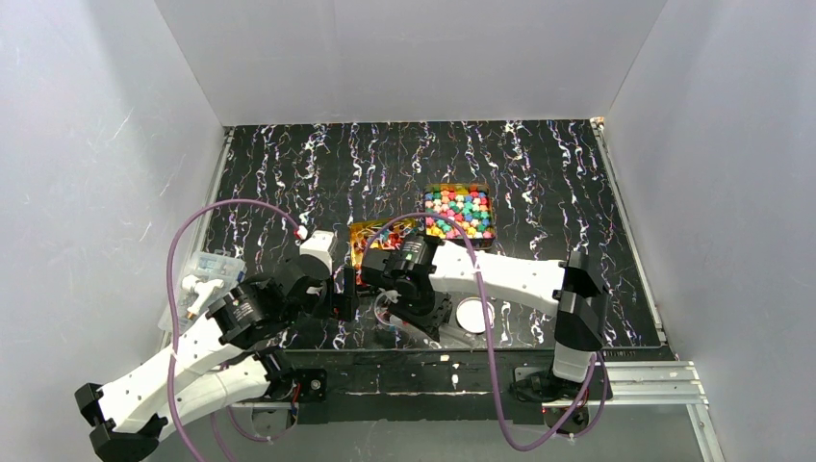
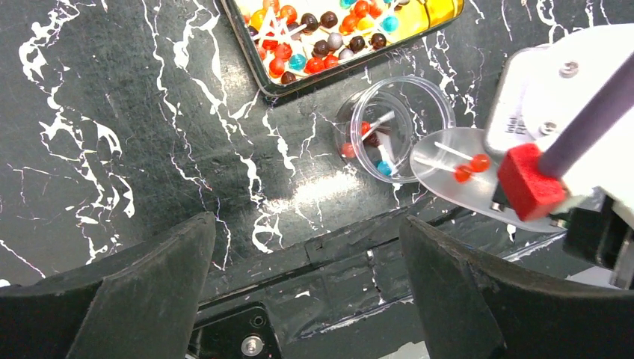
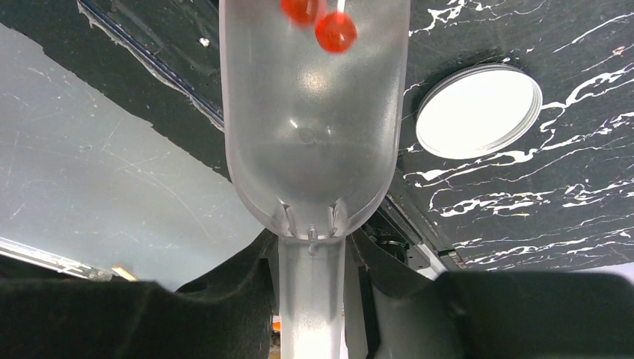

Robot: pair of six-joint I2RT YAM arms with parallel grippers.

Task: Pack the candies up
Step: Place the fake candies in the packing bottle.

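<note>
Right gripper [image 3: 312,273] is clamped on the handle of a clear scoop [image 3: 314,134]. Two red ball candies [image 3: 335,31] on white sticks lie in the scoop's bowl, at the top of my right wrist frame. On the left wrist feed the bowl shows at centre right, its edge over or against the rim of a small clear jar [image 2: 430,97]; I cannot tell whether they touch. The jar holds a few more pieces, red and blue. Above it, along the top of that frame, a gold tin [image 2: 439,11] carries a heap of red, brown and blue ball sweets [image 2: 314,37]. Overhead, just above centre, a second tin [image 1: 458,186] is filled with multicoloured knobbly sweets [image 1: 462,214]. A round white lid [image 3: 478,111] lies flat on the black marbled table [image 2: 112,112], upper right of the right wrist frame. My left gripper [image 2: 306,228] hangs over the table's near edge, jaws spread wide with nothing between them.
</note>
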